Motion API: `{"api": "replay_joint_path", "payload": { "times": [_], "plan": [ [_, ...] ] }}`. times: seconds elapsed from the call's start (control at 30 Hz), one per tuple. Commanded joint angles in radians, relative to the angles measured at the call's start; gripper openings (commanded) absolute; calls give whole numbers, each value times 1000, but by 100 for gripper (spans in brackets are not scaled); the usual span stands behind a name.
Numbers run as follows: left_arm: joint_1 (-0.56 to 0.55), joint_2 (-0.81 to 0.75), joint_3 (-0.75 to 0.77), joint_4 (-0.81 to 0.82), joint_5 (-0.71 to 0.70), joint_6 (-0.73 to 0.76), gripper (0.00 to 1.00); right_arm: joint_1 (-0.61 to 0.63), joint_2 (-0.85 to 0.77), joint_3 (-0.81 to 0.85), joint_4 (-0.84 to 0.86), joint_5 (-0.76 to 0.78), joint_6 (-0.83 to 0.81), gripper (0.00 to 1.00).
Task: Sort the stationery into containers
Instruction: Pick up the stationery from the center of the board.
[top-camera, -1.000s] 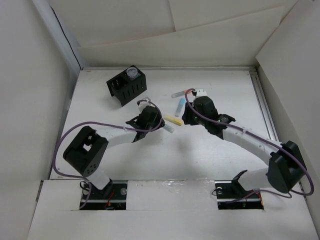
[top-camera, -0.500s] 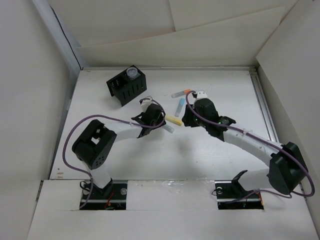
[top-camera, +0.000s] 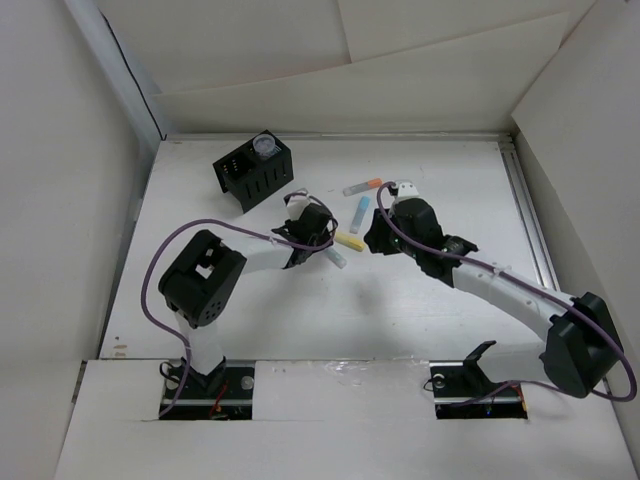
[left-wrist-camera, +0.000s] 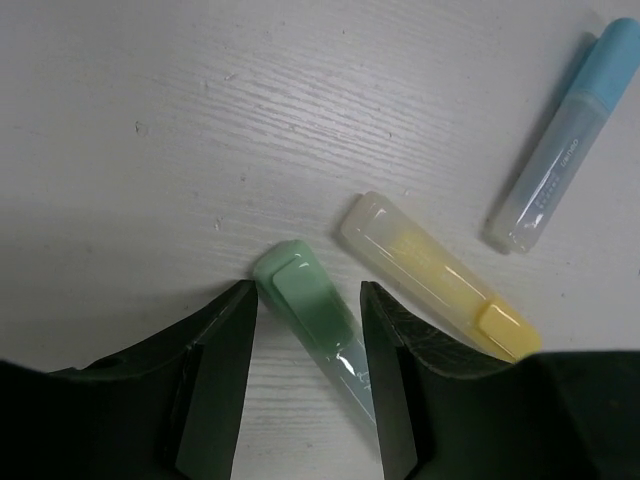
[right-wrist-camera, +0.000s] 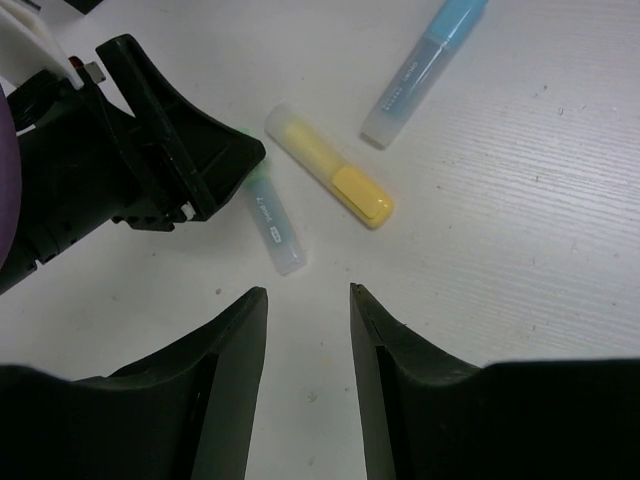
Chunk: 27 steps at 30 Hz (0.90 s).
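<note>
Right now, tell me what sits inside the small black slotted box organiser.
A small round pale-bluish roll sits in one compartment of the black slotted box organiser. The other compartments are dark; anything deeper in them cannot be seen.

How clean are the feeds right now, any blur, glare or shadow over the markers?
Left wrist: sharp, table grain visible; green marker partly shaded between the left claw's fingers. Right wrist: crisp, no glare on the yellow marker; right claw's fingers underexposed. Top external: even light, faint shadows, detail coarse.
</note>
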<state>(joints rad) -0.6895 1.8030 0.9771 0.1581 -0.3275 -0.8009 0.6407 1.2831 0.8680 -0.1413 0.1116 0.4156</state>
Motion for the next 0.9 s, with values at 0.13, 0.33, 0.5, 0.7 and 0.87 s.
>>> {"api": "replay_joint_path", "payload": {
  "times": [0.13,0.33,0.5,0.7,0.87],
  "plan": [
    [2,55,110,-110,-77,68,35,-9,-47,-9,54,-10,6,46],
    [2,75,120,-150,-99,89,28,-18,-79,-18,54,-19,6,48],
    [-28,75,139,-184,-128,100,36,-27,-97,-27,63,-29,6,61],
    [-79,108,193,-223,-197,120,36,-27,-117,-27,72,-39,6,63],
    [-79,119,202,-233,-208,109,39,-27,-139,-37,72,-39,6,63]
  ]
}}
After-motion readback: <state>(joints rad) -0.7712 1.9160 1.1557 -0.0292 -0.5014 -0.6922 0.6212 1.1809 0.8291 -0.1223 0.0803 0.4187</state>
